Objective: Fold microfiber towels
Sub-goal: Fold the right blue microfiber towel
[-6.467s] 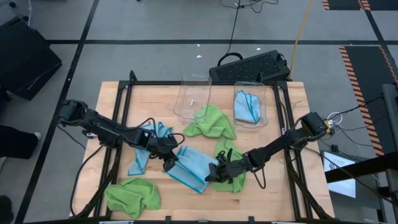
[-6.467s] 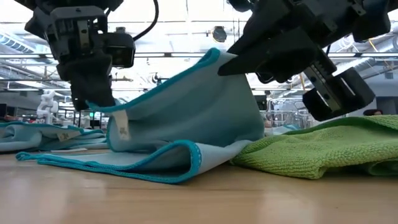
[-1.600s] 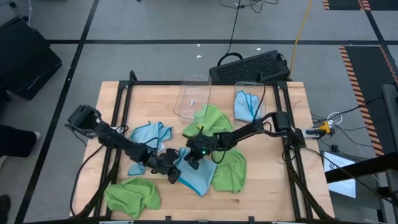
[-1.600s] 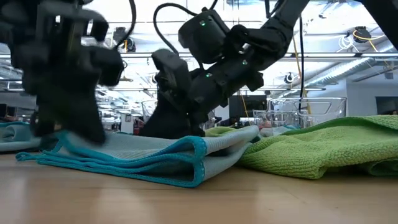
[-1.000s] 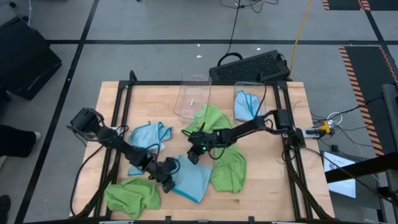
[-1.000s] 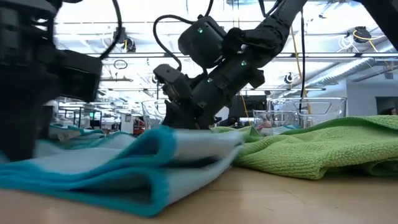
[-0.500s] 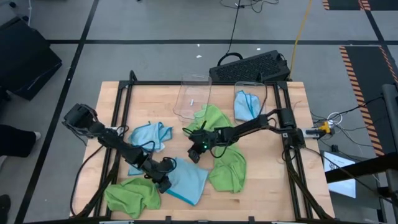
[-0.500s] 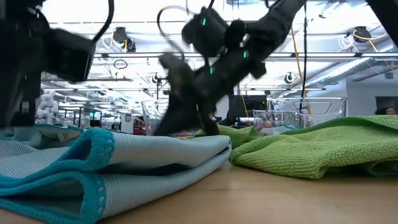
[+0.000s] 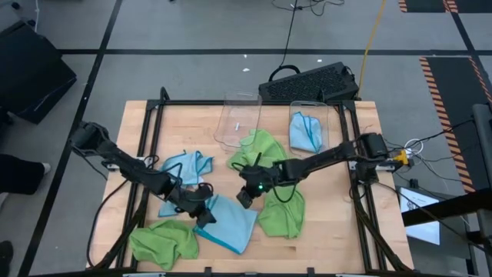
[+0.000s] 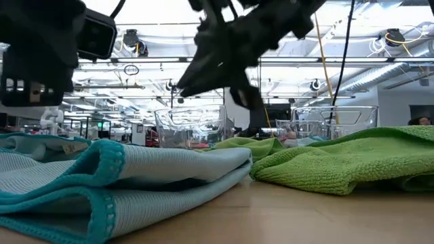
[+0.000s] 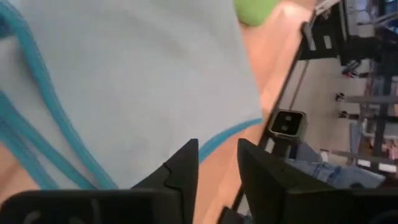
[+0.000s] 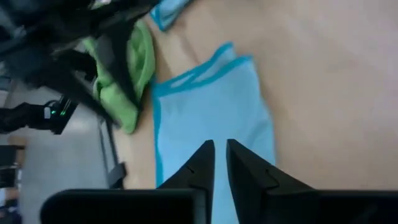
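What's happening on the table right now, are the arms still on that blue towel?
Neither claw holds it now. The folded blue towel lies flat near the table's front edge. The left claw sits at its left edge with its fingers parted and nothing between them. The right claw hangs just above the towel's far edge, fingers slightly apart, also empty. Other towels wait unfolded: a green one at the front left, a blue one behind it, and green ones to the right.
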